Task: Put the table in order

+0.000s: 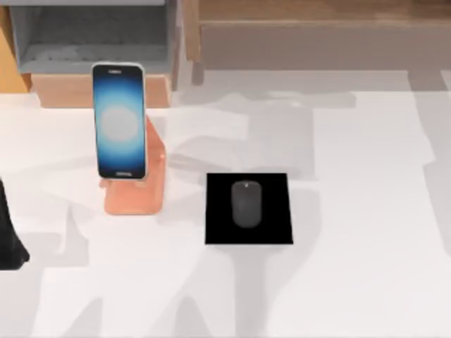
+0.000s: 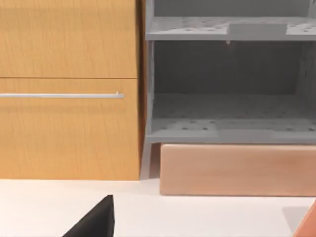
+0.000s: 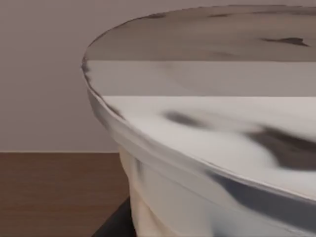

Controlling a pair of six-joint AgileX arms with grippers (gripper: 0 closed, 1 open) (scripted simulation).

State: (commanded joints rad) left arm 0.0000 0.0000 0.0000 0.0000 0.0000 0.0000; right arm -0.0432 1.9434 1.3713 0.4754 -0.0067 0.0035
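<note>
The left gripper (image 1: 10, 239) was seen as a dark shape at the left edge of the table (image 1: 366, 211), just off the white surface's near-left part; how wide it stood could not be told. In the left wrist view a black wedge (image 2: 96, 222) was caught low over the tabletop, and beyond it the shelf unit (image 2: 227, 128) was faced: grey perforated shelves set on a pale wooden base, with an orange-brown wooden front beside them crossed by a thin metal handle (image 2: 61, 95). The table was spread across nearly the whole top view, large, flat and matte white, crossed by soft grey shadows. On its left half a phone (image 1: 119, 121) with a lit blue screen was propped upright on a salmon-pink stand (image 1: 134, 197), just in front of the shelf unit at the far left edge. Near the middle a small black square pad (image 1: 271, 186) was laid flat, well apart from the stand, and a dark grey mouse (image 1: 246, 204) was placed on it, within the pad's edges. In the right wrist view a rounded white surface with grey marbling (image 3: 207, 148) was shown close up, with a brown floor and a plain wall behind it.
</note>
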